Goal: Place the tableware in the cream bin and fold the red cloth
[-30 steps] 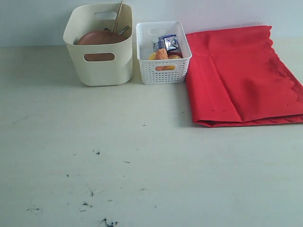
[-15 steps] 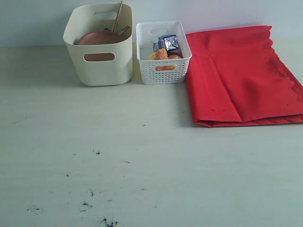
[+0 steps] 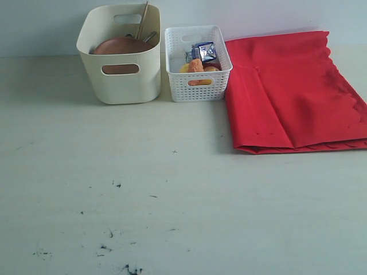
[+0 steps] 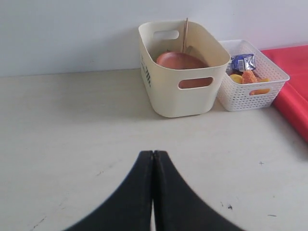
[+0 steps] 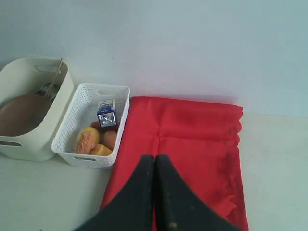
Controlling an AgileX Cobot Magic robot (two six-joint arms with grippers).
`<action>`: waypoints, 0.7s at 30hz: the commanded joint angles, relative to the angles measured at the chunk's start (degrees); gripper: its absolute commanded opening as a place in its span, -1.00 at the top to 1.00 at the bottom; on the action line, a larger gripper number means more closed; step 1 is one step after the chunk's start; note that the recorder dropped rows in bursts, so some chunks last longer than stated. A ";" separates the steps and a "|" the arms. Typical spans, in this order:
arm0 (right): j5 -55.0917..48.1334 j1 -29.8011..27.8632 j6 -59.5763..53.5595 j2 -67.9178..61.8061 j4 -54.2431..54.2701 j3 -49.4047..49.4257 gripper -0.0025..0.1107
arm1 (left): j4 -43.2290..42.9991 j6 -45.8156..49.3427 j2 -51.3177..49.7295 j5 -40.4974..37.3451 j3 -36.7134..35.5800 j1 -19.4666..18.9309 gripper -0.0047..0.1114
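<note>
The cream bin (image 3: 121, 80) stands at the back left of the table and holds a round brown plate (image 3: 120, 46), wooden chopsticks (image 3: 142, 18) leaning on its wall and a bit of steel tableware (image 3: 150, 37). The same bin (image 4: 185, 91) and plate (image 4: 180, 60) show in the left wrist view. To the right lies the red cloth (image 3: 287, 91), folded into a rectangle with a scalloped edge; it also fills the right wrist view (image 5: 187, 144). My left gripper (image 4: 153, 153) is shut and empty over bare table. My right gripper (image 5: 154, 157) is shut and empty above the cloth. Neither arm shows in the exterior view.
A white lattice basket (image 3: 198, 86) with food items and a blue-and-white milk carton (image 3: 205, 51) stands between the bin and the cloth. A pale wall runs behind the table. Small dark marks (image 3: 117, 185) speckle the tabletop near the front.
</note>
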State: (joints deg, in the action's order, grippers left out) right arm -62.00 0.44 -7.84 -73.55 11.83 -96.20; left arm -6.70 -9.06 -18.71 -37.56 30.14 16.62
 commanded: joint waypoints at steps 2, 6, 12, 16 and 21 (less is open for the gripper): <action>5.49 0.15 -1.33 10.76 -0.19 11.54 0.96 | 0.25 -0.33 0.30 1.83 -0.11 -0.12 0.92; 8.85 0.15 -2.28 19.32 -0.19 20.85 0.96 | 0.25 -0.33 0.30 1.83 -0.11 -0.12 0.92; 16.09 0.15 -2.68 32.01 -3.53 33.85 0.96 | 0.25 -0.33 0.30 1.83 -0.11 -0.12 0.92; 20.25 0.15 -2.68 39.72 -4.28 41.45 0.96 | 0.25 -0.33 0.30 1.83 -0.11 -0.12 0.92; 24.61 0.15 -2.68 47.13 -4.57 50.86 0.96 | 0.25 -0.33 0.30 1.83 -0.11 -0.12 0.92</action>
State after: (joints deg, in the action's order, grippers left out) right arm -40.67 0.44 -10.01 -29.48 7.88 -49.56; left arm -6.70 -9.06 -18.71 -36.42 30.14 16.62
